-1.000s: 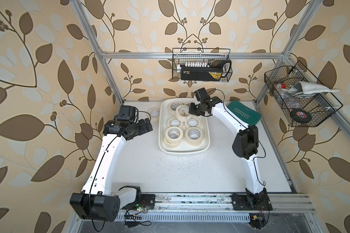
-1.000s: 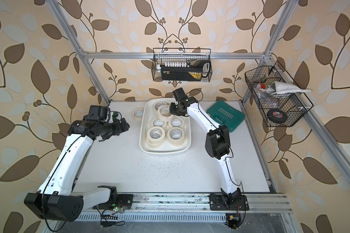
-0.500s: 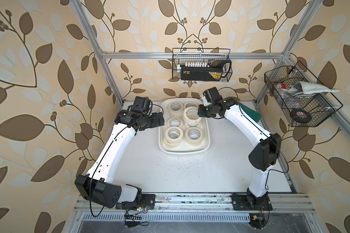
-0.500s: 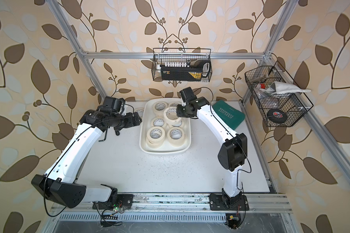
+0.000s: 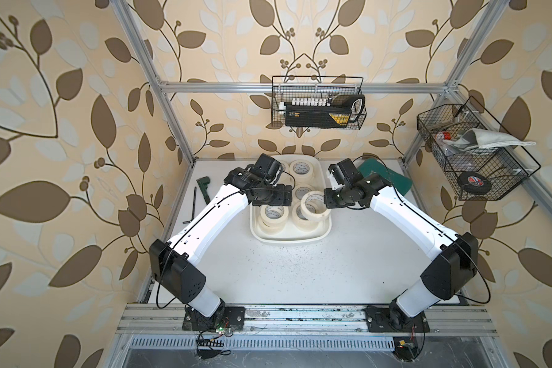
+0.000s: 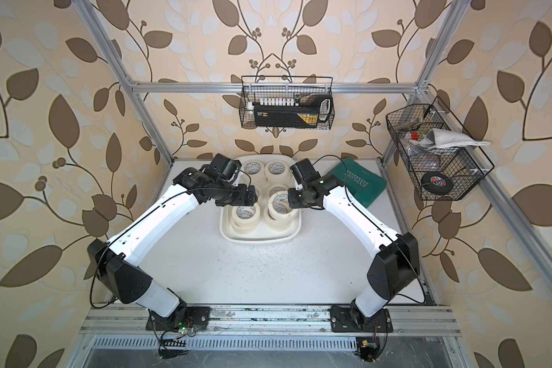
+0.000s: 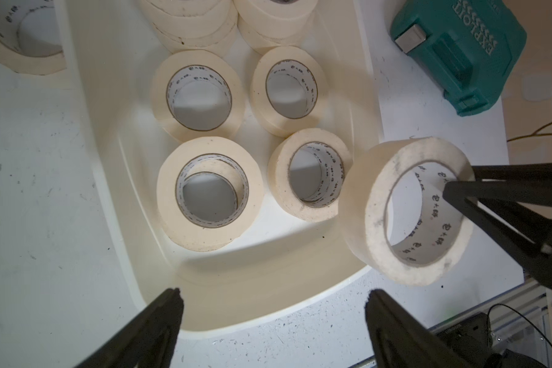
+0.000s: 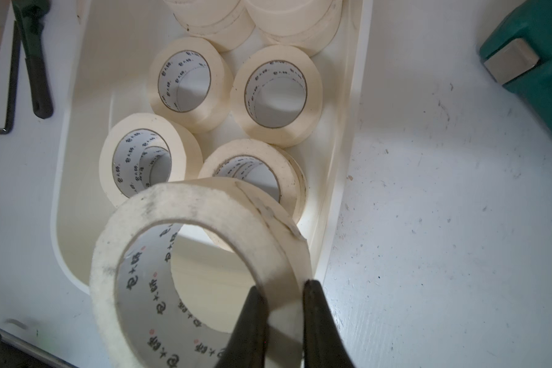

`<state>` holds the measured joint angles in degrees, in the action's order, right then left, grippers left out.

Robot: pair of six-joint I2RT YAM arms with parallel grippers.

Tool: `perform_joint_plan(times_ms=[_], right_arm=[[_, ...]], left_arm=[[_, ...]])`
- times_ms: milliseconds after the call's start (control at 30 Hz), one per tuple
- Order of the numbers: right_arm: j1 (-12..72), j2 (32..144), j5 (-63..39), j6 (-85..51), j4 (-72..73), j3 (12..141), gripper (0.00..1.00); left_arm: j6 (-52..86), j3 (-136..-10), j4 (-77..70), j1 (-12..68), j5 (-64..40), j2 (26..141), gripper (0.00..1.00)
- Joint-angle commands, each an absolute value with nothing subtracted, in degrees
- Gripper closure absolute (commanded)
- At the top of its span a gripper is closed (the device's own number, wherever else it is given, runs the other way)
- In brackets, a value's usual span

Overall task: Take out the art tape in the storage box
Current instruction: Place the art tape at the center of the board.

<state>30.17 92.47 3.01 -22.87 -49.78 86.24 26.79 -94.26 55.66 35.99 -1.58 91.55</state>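
Right claw (image 8: 281, 286) pinches one roll's (image 8: 160, 207) wall, raised above the box (image 7: 93, 143) for removal. Left claw (image 7: 273, 293), spread, hovers over stacked rolls (image 7: 209, 191).

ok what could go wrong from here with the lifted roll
The right gripper pinches only one wall of the lifted tape roll, tilted above the storage box; it could slip and drop back in. The open left gripper hovers close by, so the two might clip each other.
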Motion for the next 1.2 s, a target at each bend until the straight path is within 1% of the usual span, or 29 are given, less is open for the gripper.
perform_joint_plan(times_ms=[0,233,467,633,767,833,867,1000,1033,1067,1167], right_arm=[[31.36,89.93,4.28,-23.61,-47.29,84.45,1.0],[33.03,88.73,4.57,-24.68,-47.2,82.53,1.0],[33.91,87.46,4.72,-25.47,-46.93,81.44,1.0],[34.18,86.91,4.58,-25.8,-46.67,80.91,1.0],[34.39,86.75,4.49,-25.92,-46.58,80.77,1.0],[34.48,86.65,4.48,-25.92,-46.58,80.62,1.0],[34.45,86.65,4.46,-25.99,-46.49,80.49,1.0],[34.54,86.4,3.9,-26.27,-46.16,80.03,1.0],[34.61,86.28,3.74,-26.36,-46.01,79.9,0.98],[34.58,86.17,3.49,-26.43,-45.9,79.81,0.93],[34.54,85.7,2.71,-26.47,-45.63,79.76,0.76]], left_arm=[[27.72,-97.67,53.64,38.43,-1.49,93.57,0.07],[27.15,-101.54,53.72,42.49,-0.91,99.42,0.1],[27.22,-102.27,53.44,43.5,-1.38,102.69,0.2],[27.24,-102.14,53.44,43.86,-1.49,104.13,0.31],[27.16,-102.04,53.44,43.95,-1.15,104.91,0.45],[26.98,-102.04,53.35,43.95,-0.89,105.15,0.64],[26.97,-102.19,53.35,43.95,-0.77,105.34,0.7],[26.61,-102.63,53.87,43.95,-0.05,105.75,0.78],[26.55,-102.61,53.81,43.99,0.08,105.78,0.8],[26.46,-102.6,53.79,43.95,0.19,105.69,0.81],[26.18,-103.02,54.08,43.95,1.06,105.52,0.84]])
